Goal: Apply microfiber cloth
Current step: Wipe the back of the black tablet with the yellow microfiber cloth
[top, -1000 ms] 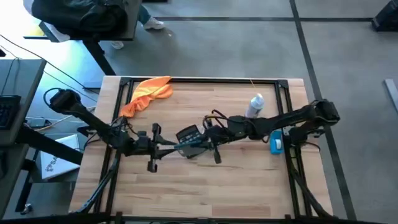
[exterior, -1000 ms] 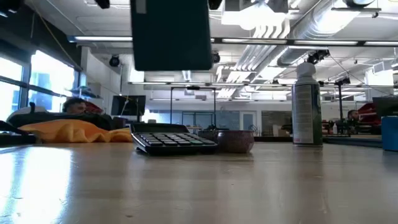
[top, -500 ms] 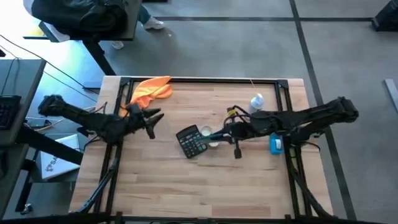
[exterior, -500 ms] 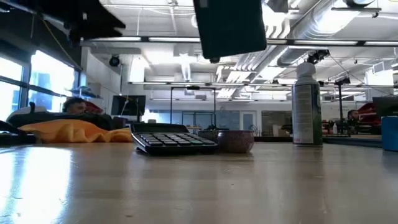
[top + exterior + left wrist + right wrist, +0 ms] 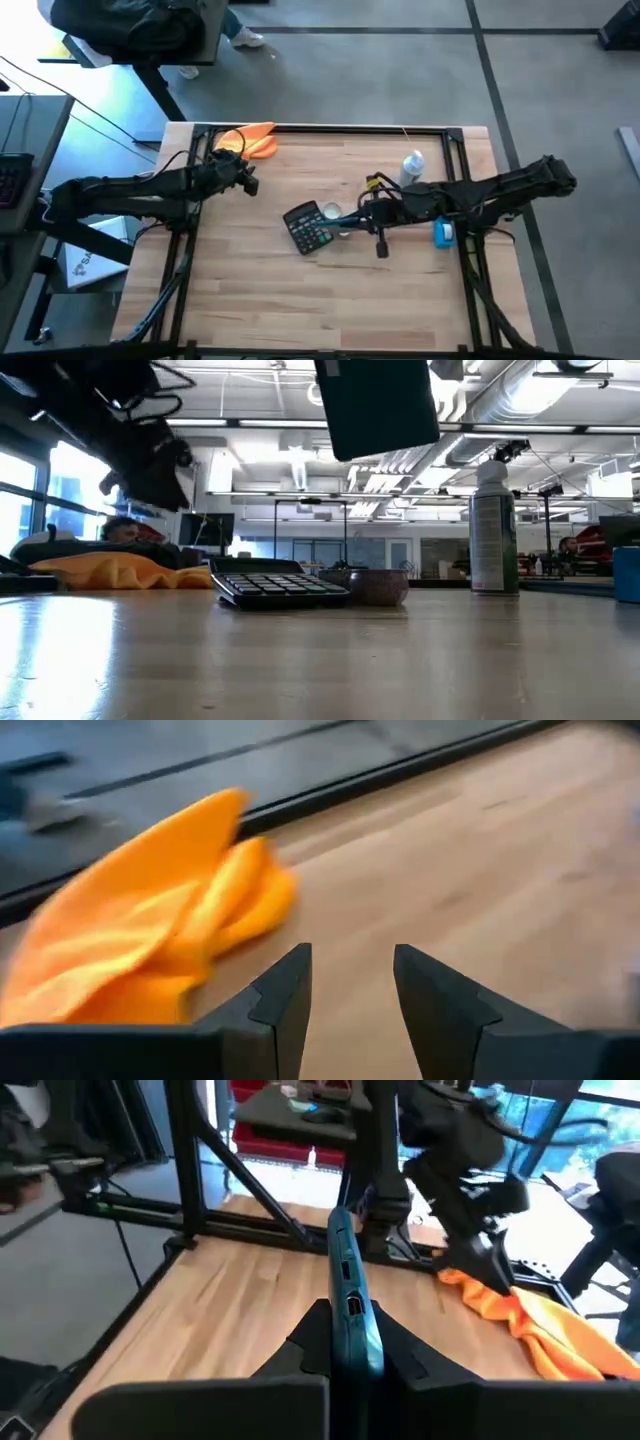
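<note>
My left claw (image 5: 245, 178) has swung from mid-table to the far left corner and now hangs just beside the microfiber cloth (image 5: 252, 139), fingers (image 5: 285, 995) parted narrowly and empty. The cloth lies bunched against the table (image 5: 300, 290) edge, untouched. My right claw (image 5: 378, 238) has lifted a slim teal phone (image 5: 350, 1315) off beside the calculator (image 5: 307, 226) and keeps it pinched edge-on. Judging by that, the grab comes next: I need to drop onto the fabric.
</note>
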